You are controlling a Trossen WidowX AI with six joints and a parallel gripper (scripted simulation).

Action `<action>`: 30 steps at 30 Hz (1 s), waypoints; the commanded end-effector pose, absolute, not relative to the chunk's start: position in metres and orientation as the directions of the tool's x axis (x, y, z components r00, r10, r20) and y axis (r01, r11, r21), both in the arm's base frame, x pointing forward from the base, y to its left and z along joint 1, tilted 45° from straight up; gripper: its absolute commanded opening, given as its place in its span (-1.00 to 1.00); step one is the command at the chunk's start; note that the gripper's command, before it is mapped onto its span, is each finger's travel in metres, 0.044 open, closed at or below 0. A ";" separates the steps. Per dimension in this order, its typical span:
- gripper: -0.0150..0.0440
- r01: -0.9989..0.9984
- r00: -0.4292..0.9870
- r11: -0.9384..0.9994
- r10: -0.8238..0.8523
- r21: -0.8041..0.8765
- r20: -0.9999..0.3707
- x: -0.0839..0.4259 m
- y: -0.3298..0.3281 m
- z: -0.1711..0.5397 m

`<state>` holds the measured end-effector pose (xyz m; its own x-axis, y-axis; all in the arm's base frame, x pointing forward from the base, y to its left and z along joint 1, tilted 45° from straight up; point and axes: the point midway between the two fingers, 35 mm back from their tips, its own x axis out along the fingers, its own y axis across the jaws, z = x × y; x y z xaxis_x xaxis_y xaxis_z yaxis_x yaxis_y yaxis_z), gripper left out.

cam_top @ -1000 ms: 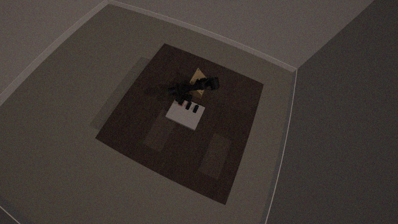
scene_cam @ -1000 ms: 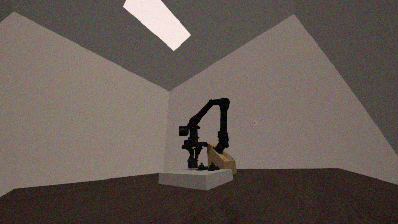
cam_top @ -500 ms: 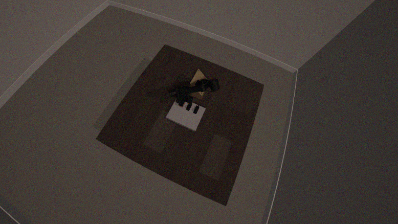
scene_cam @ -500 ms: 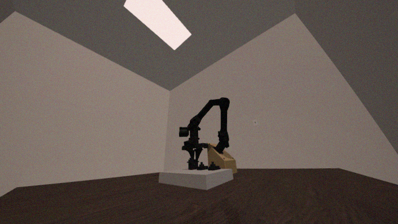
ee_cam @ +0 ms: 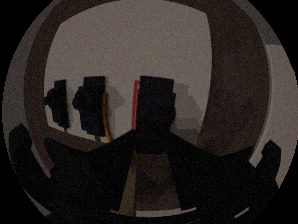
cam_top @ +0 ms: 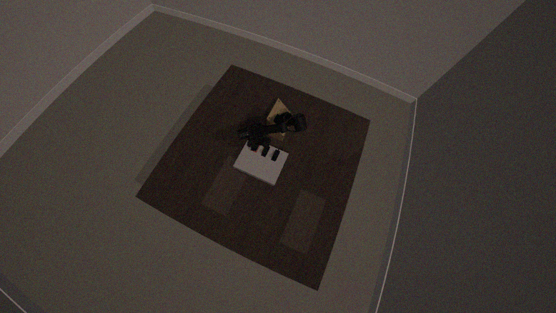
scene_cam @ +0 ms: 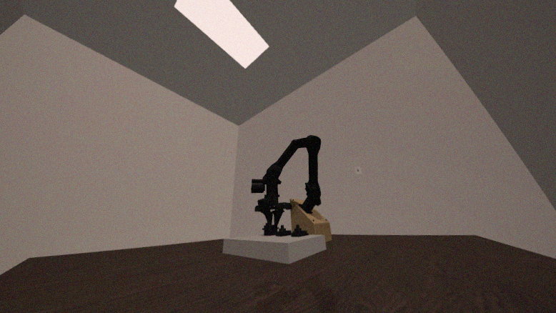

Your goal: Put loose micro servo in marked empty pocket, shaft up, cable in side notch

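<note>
My gripper (scene_cam: 271, 223) (ee_cam: 150, 135) points down and is shut on the black loose servo (scene_cam: 268, 229) (ee_cam: 156, 102). The servo is low at the white deck (cam_top: 256, 166) (scene_cam: 256, 246) (ee_cam: 130, 40), over the red-marked pocket. A red edge line (ee_cam: 136, 95) shows along the servo's left side in the wrist view. The servo and fingers hide most of the pocket. I cannot tell whether the ears touch the deck, and the servo's cable and side notch are not clear. Two other black servos (ee_cam: 93, 107) (ee_cam: 60, 104) sit in the deck in a row beside it.
An orange cable (ee_cam: 106, 117) curves beside the nearer seated servo. A tan wedge-shaped block (cam_top: 278, 106) (scene_cam: 311, 221) stands behind the deck, by the arm. The dark table (cam_top: 264, 217) (scene_cam: 389, 271) surrounds the deck.
</note>
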<state>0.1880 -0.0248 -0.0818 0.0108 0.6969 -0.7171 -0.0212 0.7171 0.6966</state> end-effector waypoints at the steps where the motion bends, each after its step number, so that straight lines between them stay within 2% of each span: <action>1: -0.49 -0.013 0.017 0.715 0.699 0.699 -0.715 0.188 -0.023 -0.084; 24: -0.49 -0.013 0.017 0.714 0.700 0.700 -0.714 0.189 -0.006 -0.100; 30: 0.04 -0.013 0.017 0.714 0.700 0.700 -0.714 0.188 -0.008 -0.099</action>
